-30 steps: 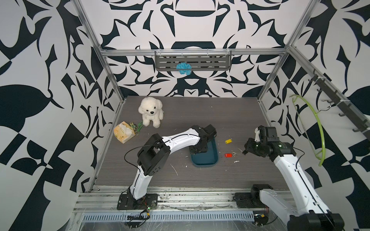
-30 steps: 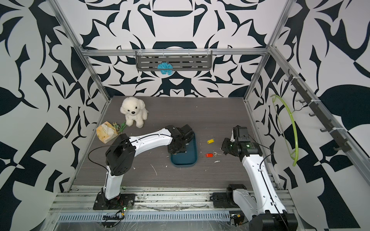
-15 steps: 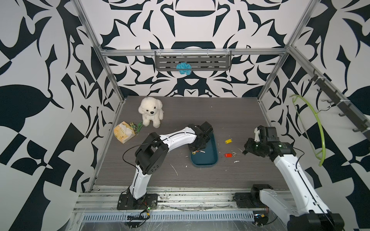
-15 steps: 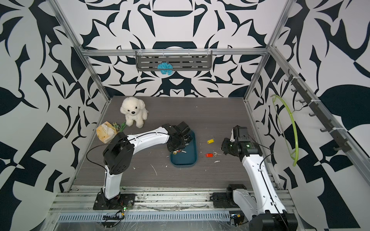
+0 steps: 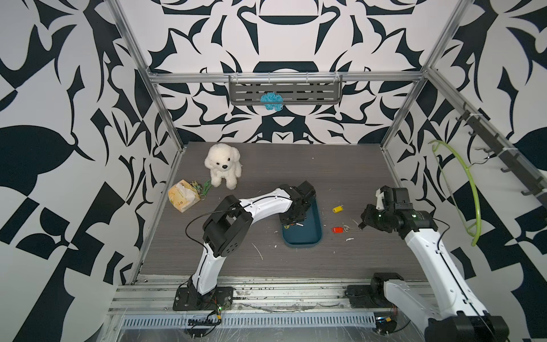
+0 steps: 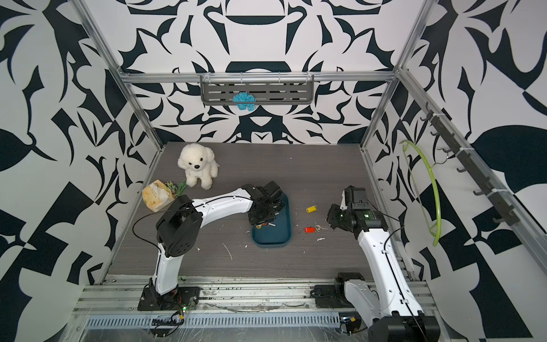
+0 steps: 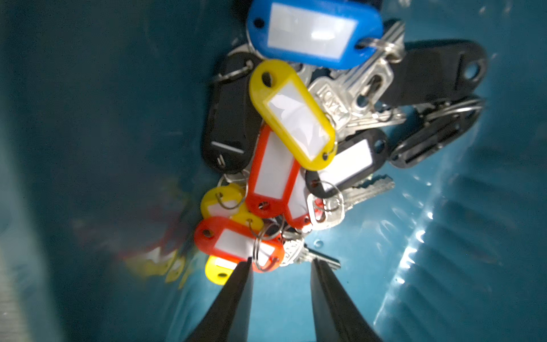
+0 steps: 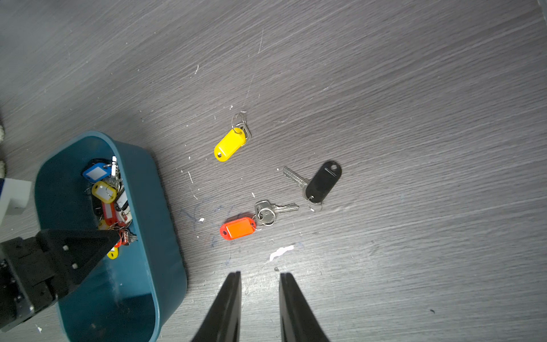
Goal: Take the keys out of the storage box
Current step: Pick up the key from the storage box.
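Likely light and slippery, keys [image 7: 293, 127] tangled in storage box [image 7: 88, 148]; pinch red tag [image 7: 233, 242], lower centre. Left jaws parted astride it; right jaws parted, empty.

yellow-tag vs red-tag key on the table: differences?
The yellow-tag key shows only its key's head past the tag; the red-tag key shows its whole key beside the tag. The red-tag key lies nearer the right gripper than the yellow-tag key. Both lie outside the storage box.

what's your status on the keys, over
Left gripper open, tips at the key pile in the storage box. Right gripper open, empty. Out on the table: yellow-tag key, red-tag key, black-fob key. Nothing blocking.
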